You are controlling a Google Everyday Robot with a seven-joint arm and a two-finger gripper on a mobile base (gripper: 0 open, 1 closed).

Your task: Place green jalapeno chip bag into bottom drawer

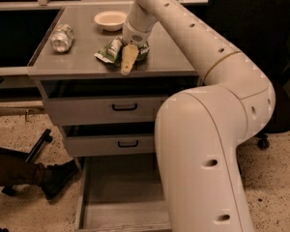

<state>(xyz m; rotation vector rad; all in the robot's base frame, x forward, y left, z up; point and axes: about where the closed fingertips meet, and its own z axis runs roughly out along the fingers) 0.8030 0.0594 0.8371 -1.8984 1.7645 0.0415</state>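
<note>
The green jalapeno chip bag (108,52), crumpled green and silver foil, lies on the grey cabinet top (82,62) near its front edge. My gripper (128,58) reaches down from the white arm (183,28) and sits right at the bag's right side, touching or overlapping it. The bottom drawer (121,197) is pulled open below, and its plain grey inside shows nothing in it. My arm's large white link (203,163) covers the drawer's right part.
A crushed silver can (62,37) lies at the top's left. A cream bowl (110,19) stands behind the bag. Two shallower drawers with black handles (124,107) (127,143) are closed. A dark chair base (29,163) lies on the floor at left.
</note>
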